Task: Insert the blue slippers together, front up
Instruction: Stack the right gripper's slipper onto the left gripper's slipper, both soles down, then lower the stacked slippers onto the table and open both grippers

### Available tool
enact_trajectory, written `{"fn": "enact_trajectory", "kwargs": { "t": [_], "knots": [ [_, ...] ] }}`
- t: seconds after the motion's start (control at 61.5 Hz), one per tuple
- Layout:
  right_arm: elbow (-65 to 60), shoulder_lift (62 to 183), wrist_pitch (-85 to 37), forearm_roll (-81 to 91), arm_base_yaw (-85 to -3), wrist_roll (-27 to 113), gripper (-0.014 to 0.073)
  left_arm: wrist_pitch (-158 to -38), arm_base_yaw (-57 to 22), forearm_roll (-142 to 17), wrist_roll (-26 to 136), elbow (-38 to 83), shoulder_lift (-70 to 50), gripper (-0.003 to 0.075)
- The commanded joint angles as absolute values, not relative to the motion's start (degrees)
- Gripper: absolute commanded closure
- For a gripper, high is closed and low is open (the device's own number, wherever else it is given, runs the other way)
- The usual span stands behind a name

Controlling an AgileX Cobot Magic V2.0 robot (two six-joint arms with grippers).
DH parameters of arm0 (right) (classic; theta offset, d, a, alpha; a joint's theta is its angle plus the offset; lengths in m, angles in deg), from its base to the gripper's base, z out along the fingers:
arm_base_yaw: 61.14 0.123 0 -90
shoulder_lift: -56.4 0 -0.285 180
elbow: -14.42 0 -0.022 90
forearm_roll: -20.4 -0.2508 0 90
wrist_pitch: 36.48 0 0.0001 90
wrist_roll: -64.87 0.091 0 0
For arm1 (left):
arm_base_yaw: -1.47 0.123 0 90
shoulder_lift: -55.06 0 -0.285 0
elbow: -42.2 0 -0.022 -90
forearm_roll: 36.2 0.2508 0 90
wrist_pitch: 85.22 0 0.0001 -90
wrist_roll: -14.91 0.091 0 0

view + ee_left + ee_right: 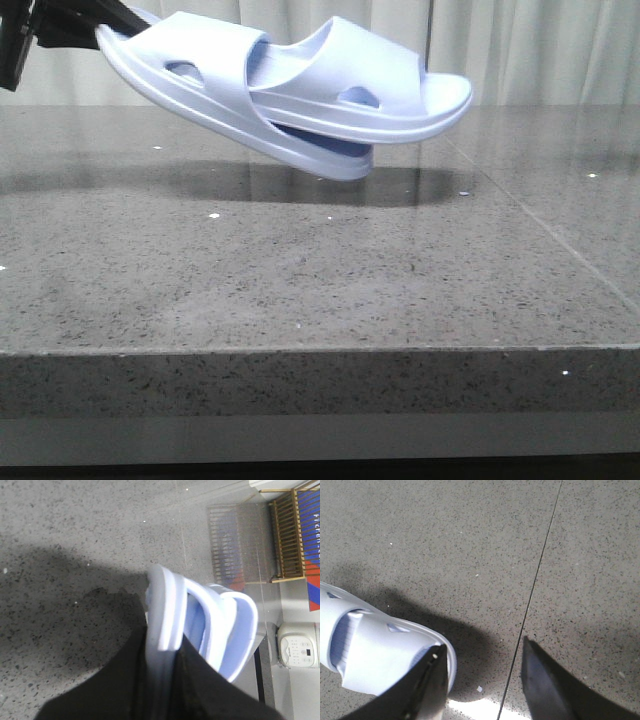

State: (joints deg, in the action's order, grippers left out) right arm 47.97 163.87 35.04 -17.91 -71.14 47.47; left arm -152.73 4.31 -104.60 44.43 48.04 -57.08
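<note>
Speckled grey stone counter fills the foreground, with nothing resting on the part that shows. Above it, the left tool is clamped on the toe edge of one of the pale lavender-blue foam slippers, its dark fingers pressing either side of the thick sole. Both slippers hang in the air well clear of the counter, one pushed through the other's wide strap, toes pointing opposite ways. Right tool stands open and holds nothing, just beside the nested pair's right end. Nesting looks done; what seems left is setting the pair down, front upward.
</note>
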Motion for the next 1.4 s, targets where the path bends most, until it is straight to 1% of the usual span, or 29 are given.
{"fn": "enact_trajectory", "kwargs": {
  "t": [0.0,0.179,0.374,0.602,0.667,0.716,0.765,0.814,0.879,0.911,0.96,1.139,1.253,1.383],
  "knots": [
    [49.93,160.73,34.83,-19.62,-71.57,47.48,0.0211,-151.98,4.13,-108.77,44.38,48.37,-54.32,0.0739],
    [49.93,160.73,34.70,-19.62,-71.57,47.48,0.0211,-149.75,2.69,-101.77,44.38,47.33,-55.61,0.0738],
    [49.93,160.73,34.58,-19.62,-71.57,47.69,0.0211,-149.01,0.30,-97.83,44.38,47.33,-56.93,0.0737],
    [49.93,160.73,34.63,-19.62,-71.57,47.69,0.0211,-149.12,0.12,-88.96,43.56,47.33,-57.17,0.0729],
    [49.93,160.73,34.63,-19.62,-71.57,47.69,0.0211,-149.24,0.12,-87.89,43.42,47.33,-57.17,0.0689],
    [49.93,160.73,34.63,-19.62,-71.57,47.69,0.0211,-149.24,0.12,-87.66,43.42,47.33,-57.17,0.0629],
    [49.93,160.73,34.63,-19.62,-71.57,47.69,0.0211,-149.23,0.12,-87.66,43.42,47.33,-57.17,0.0549],
    [49.93,160.73,34.63,-19.62,-71.57,47.69,0.0211,-149.10,0.12,-87.56,43.42,47.33,-57.17,0.0452],
    [49.93,160.73,34.63,-19.62,-71.57,47.69,0.0211,-149.02,0.12,-87.25,43.42,47.33,-57.17,0.0367],
    [49.93,160.73,34.68,-19.62,-71.57,47.69,0.0211,-149.02,0.12,-86.65,43.42,47.33,-57.17,0.0344],
    [49.93,160.73,34.68,-19.62,-71.57,47.69,0.0211,-149.02,0.12,-85.44,43.28,47.33,-57.17,0.0326],
    [49.93,160.73,34.74,-19.62,-71.57,47.69,0.0211,-149.86,1.80,-76.94,38.33,48.68,-57.17,0.0326],
    [49.93,160.73,34.74,-19.34,-71.57,47.69,0.0211,-152.51,3.98,-72.49,35.20,51.88,-57.17,0.0327],
    [49.93,160.73,34.81,-19.16,-71.57,47.69,0.0211,-155.73,6.74,-72.24,33.08,56.56,-57.17,0.0330]
  ]
}}
